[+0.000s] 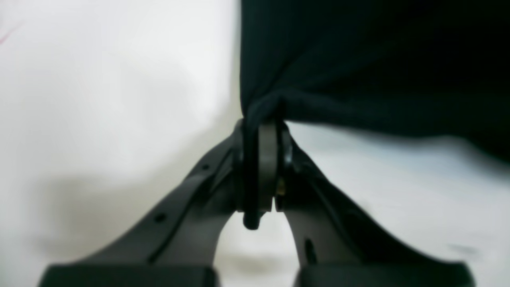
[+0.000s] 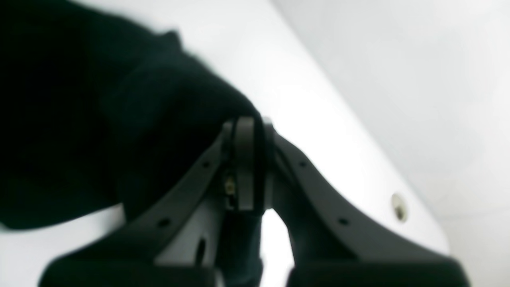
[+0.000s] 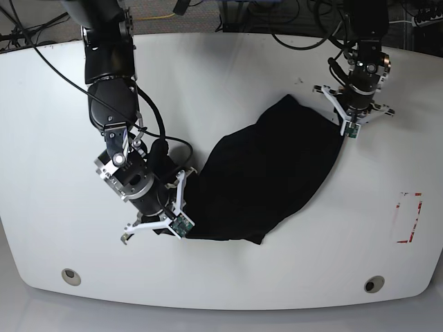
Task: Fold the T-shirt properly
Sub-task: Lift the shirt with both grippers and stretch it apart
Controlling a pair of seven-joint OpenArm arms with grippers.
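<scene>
The black T-shirt [image 3: 266,176] lies bunched on the white table [image 3: 228,83], stretched between both arms; no print shows. My left gripper [image 1: 265,127] is shut on a pinched corner of the T-shirt [image 1: 358,67], a fold of cloth running down between its fingers. In the base view this left gripper [image 3: 344,130] sits at the shirt's upper right edge. My right gripper [image 2: 255,123] is shut on the T-shirt [image 2: 79,119] too, with cloth hanging below the fingertips. Seen from the base, the right gripper [image 3: 181,220] holds the shirt's lower left edge.
Red tape marks [image 3: 408,218] lie near the table's right edge. Two round holes sit near the front edge, one at the left [image 3: 68,275] and one at the right [image 3: 374,284]. Cables [image 3: 41,41] trail across the back left.
</scene>
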